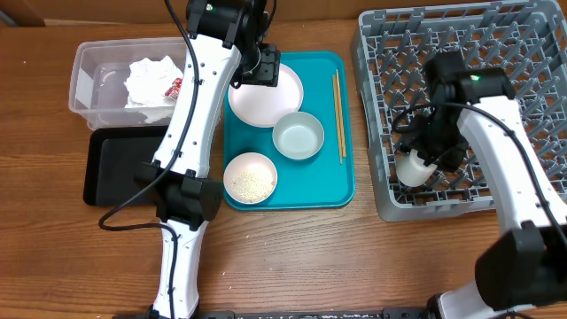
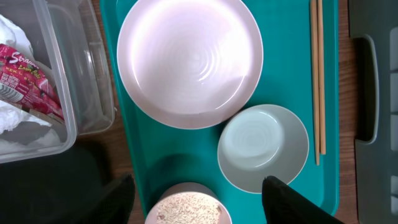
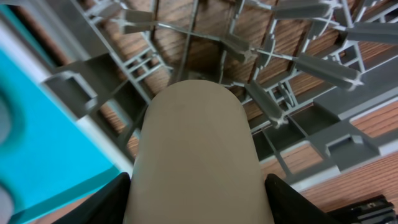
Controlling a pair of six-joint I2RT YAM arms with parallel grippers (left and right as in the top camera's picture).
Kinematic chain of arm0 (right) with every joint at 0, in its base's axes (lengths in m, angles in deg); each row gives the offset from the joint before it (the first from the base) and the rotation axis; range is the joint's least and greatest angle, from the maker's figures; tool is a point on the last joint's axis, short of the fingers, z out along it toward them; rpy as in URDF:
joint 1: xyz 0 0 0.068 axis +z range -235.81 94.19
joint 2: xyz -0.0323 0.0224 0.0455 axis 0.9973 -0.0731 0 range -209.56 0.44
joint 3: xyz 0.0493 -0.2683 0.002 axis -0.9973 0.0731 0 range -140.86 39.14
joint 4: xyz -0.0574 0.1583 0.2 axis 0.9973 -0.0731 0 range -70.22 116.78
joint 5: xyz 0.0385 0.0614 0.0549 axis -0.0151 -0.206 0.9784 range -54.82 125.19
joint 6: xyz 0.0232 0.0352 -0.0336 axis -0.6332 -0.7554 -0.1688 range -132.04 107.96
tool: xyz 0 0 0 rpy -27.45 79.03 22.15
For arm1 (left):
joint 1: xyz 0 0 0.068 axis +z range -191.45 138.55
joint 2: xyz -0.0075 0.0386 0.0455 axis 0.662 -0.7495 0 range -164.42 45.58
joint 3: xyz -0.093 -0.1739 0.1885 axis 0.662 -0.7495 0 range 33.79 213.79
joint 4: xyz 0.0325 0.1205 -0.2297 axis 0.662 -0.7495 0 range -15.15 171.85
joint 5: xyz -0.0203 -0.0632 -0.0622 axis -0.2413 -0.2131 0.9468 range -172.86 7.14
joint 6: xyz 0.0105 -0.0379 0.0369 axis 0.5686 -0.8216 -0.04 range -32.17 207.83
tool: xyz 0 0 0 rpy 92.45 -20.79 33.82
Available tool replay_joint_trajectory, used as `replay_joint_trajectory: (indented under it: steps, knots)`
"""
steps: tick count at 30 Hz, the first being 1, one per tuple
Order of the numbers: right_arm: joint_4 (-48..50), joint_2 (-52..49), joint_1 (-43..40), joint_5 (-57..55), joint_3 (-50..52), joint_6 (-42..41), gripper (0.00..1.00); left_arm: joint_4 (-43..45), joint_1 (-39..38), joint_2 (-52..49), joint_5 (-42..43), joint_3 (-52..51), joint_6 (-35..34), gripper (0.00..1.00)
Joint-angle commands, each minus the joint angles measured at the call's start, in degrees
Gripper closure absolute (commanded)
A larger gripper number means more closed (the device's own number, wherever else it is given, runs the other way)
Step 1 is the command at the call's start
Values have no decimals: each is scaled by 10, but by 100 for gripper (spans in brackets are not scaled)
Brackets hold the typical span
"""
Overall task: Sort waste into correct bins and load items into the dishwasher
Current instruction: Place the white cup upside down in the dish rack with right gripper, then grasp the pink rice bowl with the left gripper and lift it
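Observation:
My left gripper (image 1: 257,69) (image 2: 199,182) is open and empty above the teal tray. Below it lie the round white plate (image 1: 266,105) (image 2: 189,59), the pale blue-grey bowl (image 1: 298,136) (image 2: 263,146), the small white bowl holding rice grains (image 1: 250,177) (image 2: 186,208) and the two chopsticks (image 1: 337,115) (image 2: 318,74). The napkin (image 1: 151,80) (image 2: 12,118) and the red-and-white wrapper (image 1: 174,87) (image 2: 31,81) lie in the clear tub (image 1: 97,89) (image 2: 93,62). My right gripper (image 1: 425,151) (image 3: 198,177) is shut on the white cup (image 1: 412,168) (image 3: 196,137), down in the grey dish rack (image 1: 496,53) (image 3: 292,62) near its front left corner.
The black tray (image 1: 115,168) lies in front of the tub, partly under my left arm. The teal serving tray (image 1: 337,190) (image 2: 286,37) sits between tub and rack. Bare wooden table runs along the front.

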Motion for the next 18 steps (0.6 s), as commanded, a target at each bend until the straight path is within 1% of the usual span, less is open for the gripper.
replay_joint_trajectory:
  steps: [1,4,5,7,8,9,12,16,18]
  knots:
    - [1,-15,1,-9,5,-3,57,-1,0,16,-13,11,-11,32]
    - [-1,-20,1,-9,5,-1,56,-3,0,16,-13,11,-12,32]
    - [-1,-20,1,-9,5,-1,48,-3,0,16,-13,11,-12,32]
    - [-3,-20,1,-5,4,-1,13,-3,0,16,-12,11,-12,31]
    - [-3,-20,1,0,4,-1,8,-3,0,16,-12,11,-12,31]
    - [-2,-20,0,1,2,2,5,-3,0,17,-12,12,-12,27]
    - [-4,-20,-1,2,-18,16,5,-15,0,21,-11,26,-12,19]
    - [-21,-19,-2,2,-82,25,5,-37,0,46,-10,65,-12,18]
    - [-33,-19,-2,2,-120,30,5,-37,0,71,4,70,-16,18]
